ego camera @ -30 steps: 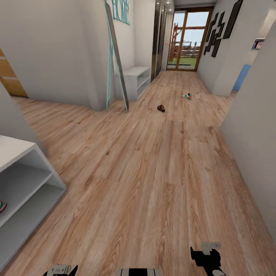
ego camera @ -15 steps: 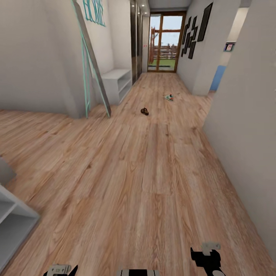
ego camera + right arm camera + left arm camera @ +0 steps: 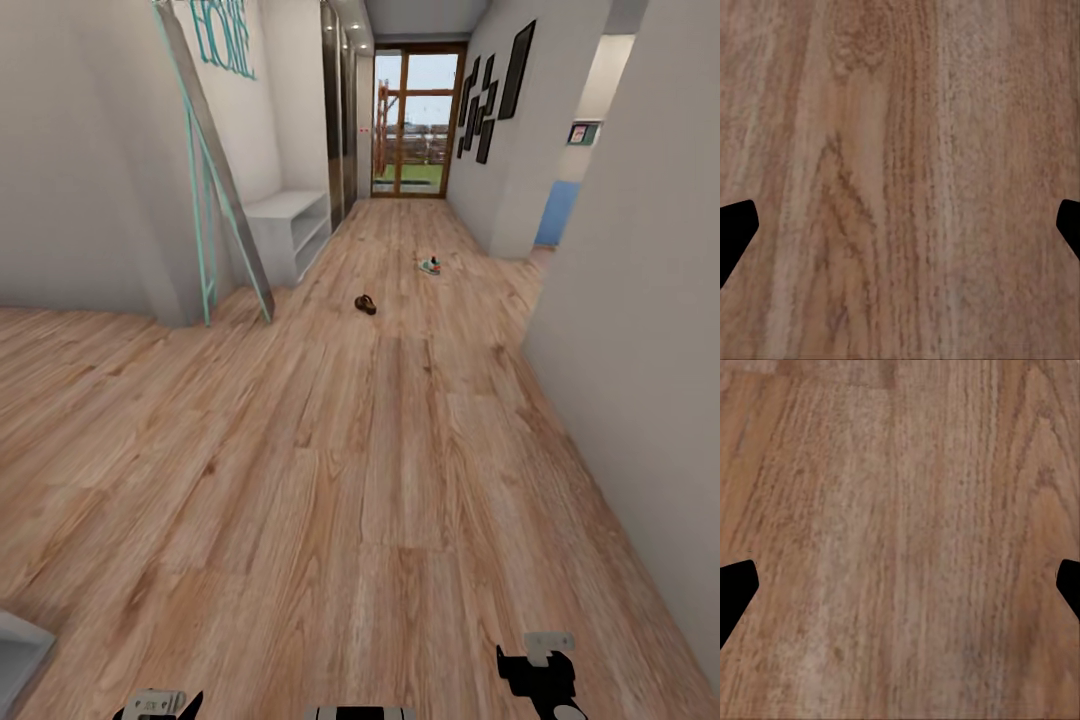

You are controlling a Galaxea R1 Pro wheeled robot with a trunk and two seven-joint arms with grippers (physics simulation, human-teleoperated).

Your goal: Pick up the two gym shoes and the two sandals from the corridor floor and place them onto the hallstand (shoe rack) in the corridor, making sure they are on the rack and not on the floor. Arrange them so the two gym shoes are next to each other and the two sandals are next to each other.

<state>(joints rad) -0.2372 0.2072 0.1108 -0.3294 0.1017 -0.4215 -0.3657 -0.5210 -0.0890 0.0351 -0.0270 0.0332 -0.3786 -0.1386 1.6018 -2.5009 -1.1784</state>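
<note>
Far down the corridor floor [image 3: 380, 450] lies one brown sandal [image 3: 366, 304]. Beyond it and a little to the right rests one cream gym shoe [image 3: 430, 265] with green and red marks. Only a white corner of the hallstand [image 3: 15, 648] shows at the lower left edge of the head view. My left gripper [image 3: 160, 705] and right gripper [image 3: 538, 676] hang low at the near edge, far from both shoes. In the wrist views the left gripper [image 3: 900, 592] and right gripper [image 3: 900, 232] are open over bare planks, holding nothing.
A short white two-shelf bench [image 3: 285, 228] stands against the left wall beside a leaning teal-framed mirror [image 3: 215, 190]. A grey wall [image 3: 640, 330] runs close along the right. A glass door [image 3: 410, 125] closes the far end. Wide floor lies between me and the shoes.
The whole view has swung right and moved on down the corridor, so the hallstand has slid almost out at the lower left. The sandal and gym shoe lie where they were. Both grippers are unchanged.
</note>
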